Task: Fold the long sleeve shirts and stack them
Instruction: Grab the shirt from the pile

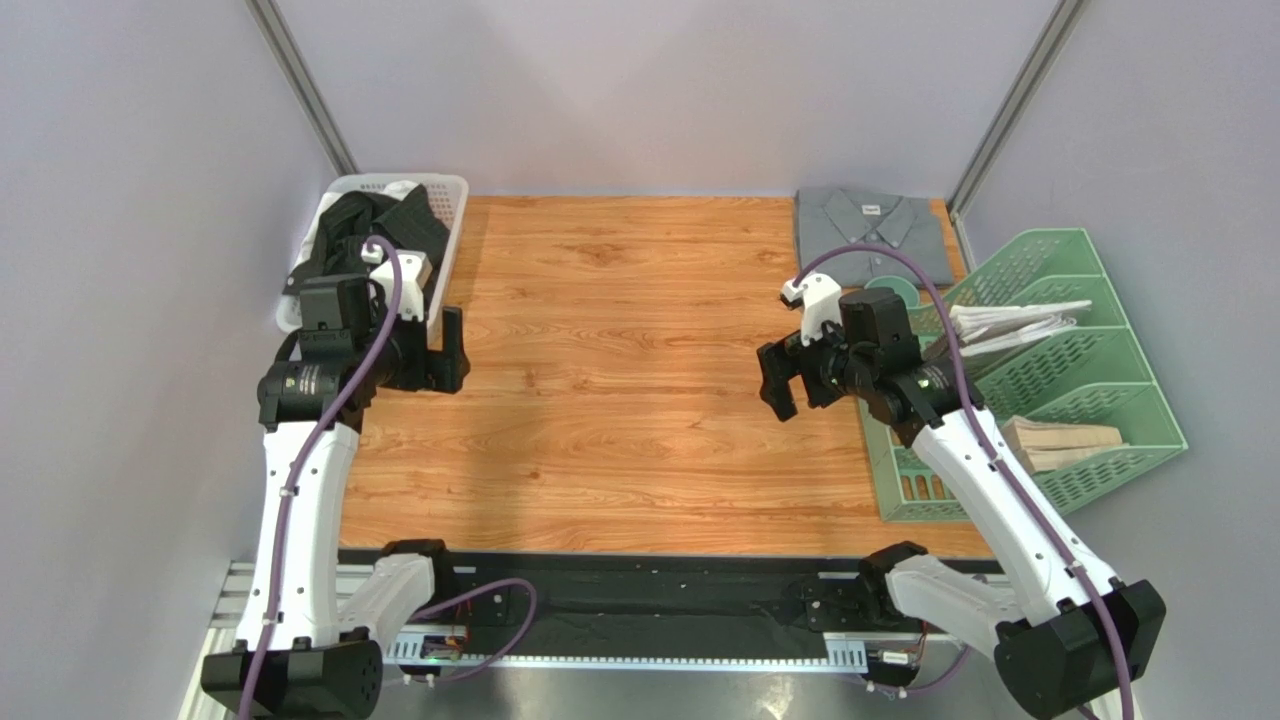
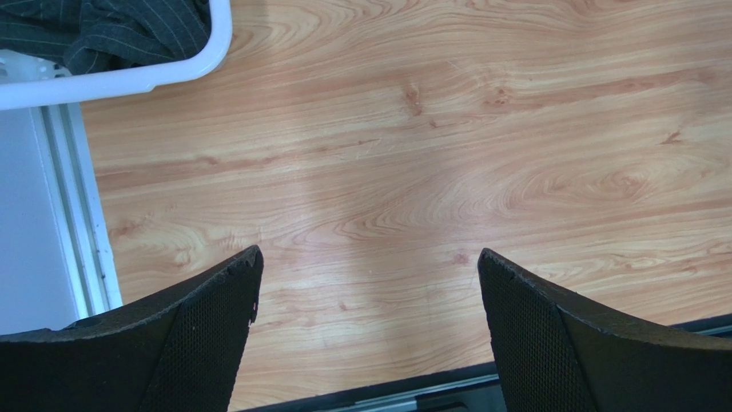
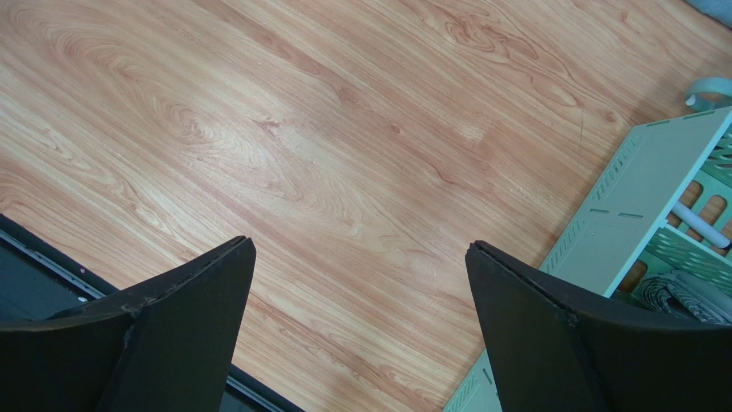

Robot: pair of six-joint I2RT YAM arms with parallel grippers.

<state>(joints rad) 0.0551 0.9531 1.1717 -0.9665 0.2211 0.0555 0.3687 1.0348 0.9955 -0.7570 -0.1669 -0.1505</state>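
The grey shirt (image 1: 876, 233) lies folded flat at the far right corner of the worktop (image 1: 631, 390), collar to the back, just beside the green rack (image 1: 1112, 360). I judge this is the place of the stack, because it is out of the way of the middle area. The black pinstriped shirt (image 1: 368, 225) is not yet folded. It sits crumpled in the white basket (image 1: 451, 203) at the far left edge, and part of it rises over the rim.

The left claw (image 2: 368, 257) is wide apart and holds nothing. It hangs over bare wood just beside the basket, and its camera shows the basket corner with striped cloth inside. The right claw (image 3: 361, 247) is also spread and without load, over the wood near the edge of the green rack.

The bare middle of the worktop seems kept for spreading. The next step is probably that the left arm reaches into the basket for the black shirt.
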